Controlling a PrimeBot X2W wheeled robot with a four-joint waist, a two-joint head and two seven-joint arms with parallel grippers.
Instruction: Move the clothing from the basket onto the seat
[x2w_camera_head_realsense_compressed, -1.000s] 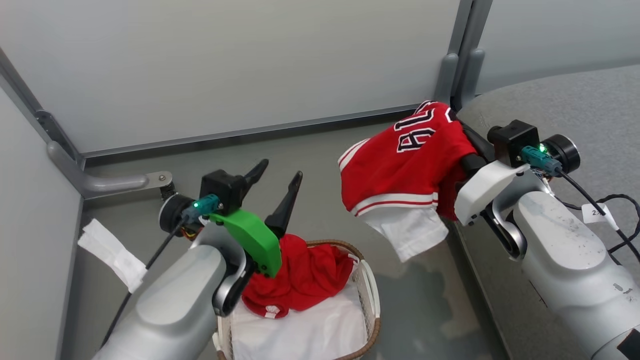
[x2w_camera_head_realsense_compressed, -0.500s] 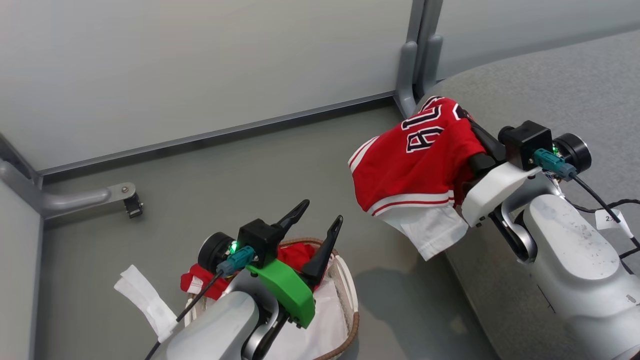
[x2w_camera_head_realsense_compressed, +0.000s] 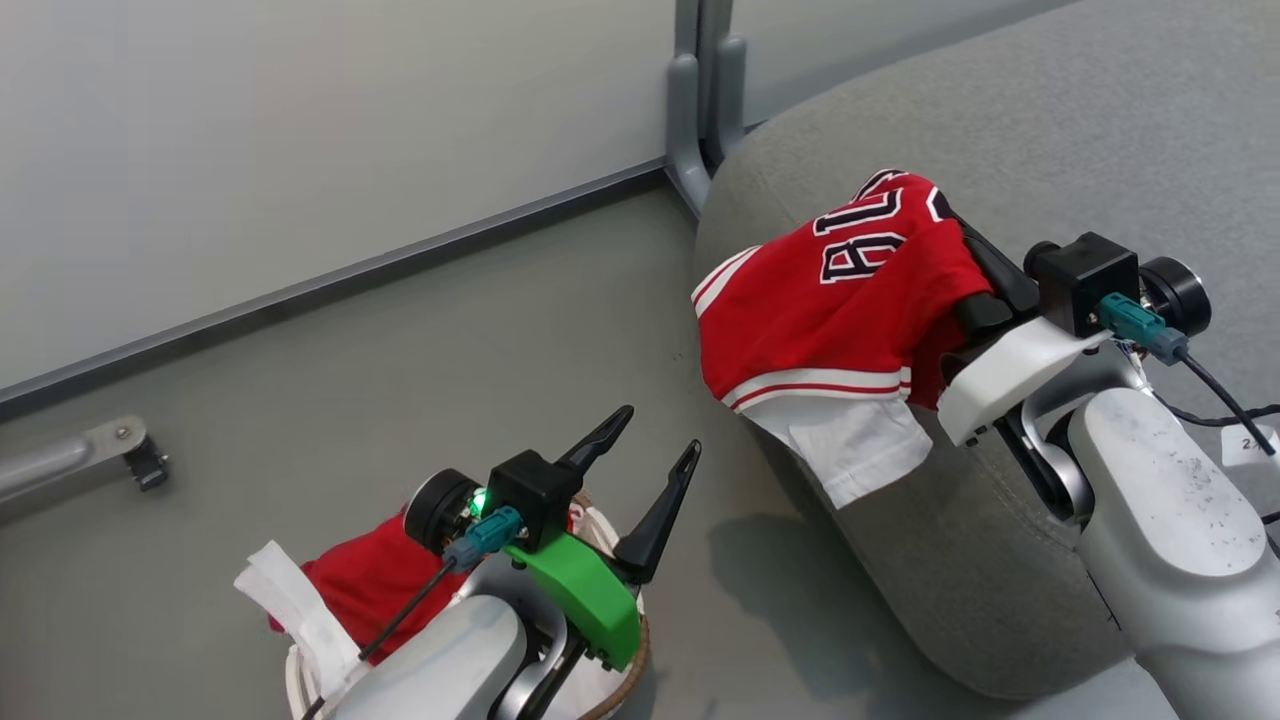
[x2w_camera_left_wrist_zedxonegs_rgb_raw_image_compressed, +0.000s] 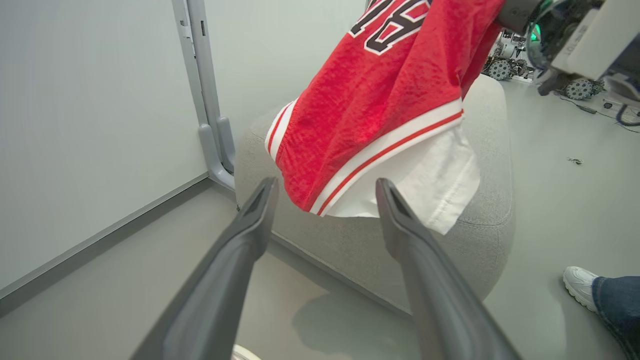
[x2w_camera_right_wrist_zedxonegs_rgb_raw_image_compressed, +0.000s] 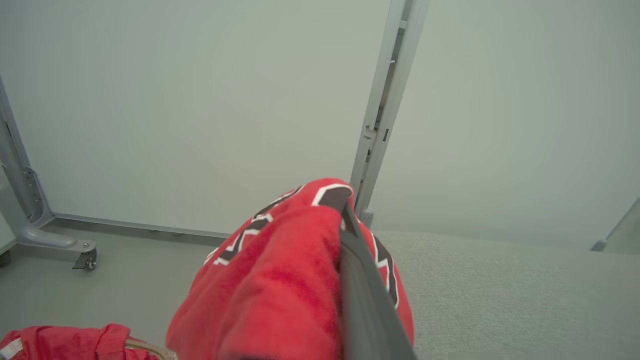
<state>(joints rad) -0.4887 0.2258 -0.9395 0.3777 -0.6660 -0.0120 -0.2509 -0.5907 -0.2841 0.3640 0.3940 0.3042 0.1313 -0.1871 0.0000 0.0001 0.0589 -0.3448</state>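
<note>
My right gripper (x2w_camera_head_realsense_compressed: 948, 232) is shut on the red clothing (x2w_camera_head_realsense_compressed: 820, 310), which drapes over its fingers and hangs above the front left edge of the grey seat (x2w_camera_head_realsense_compressed: 1040, 120). The white lining (x2w_camera_head_realsense_compressed: 850, 450) dangles below the striped hem. From the right wrist, red fabric (x2w_camera_right_wrist_zedxonegs_rgb_raw_image_compressed: 280, 285) wraps one dark finger (x2w_camera_right_wrist_zedxonegs_rgb_raw_image_compressed: 360, 285) over the seat (x2w_camera_right_wrist_zedxonegs_rgb_raw_image_compressed: 500, 280). My left gripper (x2w_camera_head_realsense_compressed: 658, 430) stands open and empty above the basket (x2w_camera_head_realsense_compressed: 628, 672), where another red piece (x2w_camera_head_realsense_compressed: 360, 590) lies on the white liner (x2w_camera_head_realsense_compressed: 290, 610). The left wrist view looks between the open fingers (x2w_camera_left_wrist_zedxonegs_rgb_raw_image_compressed: 240, 250) at the hanging clothing (x2w_camera_left_wrist_zedxonegs_rgb_raw_image_compressed: 370, 110) and the seat (x2w_camera_left_wrist_zedxonegs_rgb_raw_image_compressed: 480, 240).
Grey partition panels meet at a post (x2w_camera_head_realsense_compressed: 700, 100) just behind the seat's left end. A caster foot (x2w_camera_head_realsense_compressed: 140, 462) sticks out at the far left. A person's white shoe (x2w_camera_left_wrist_zedxonegs_rgb_raw_image_compressed: 580, 282) stands on the floor beyond the seat.
The head camera has swung right, so more of the seat shows. My right gripper has carried the clothing from beside the seat to above its edge. The left gripper stays open over the basket.
</note>
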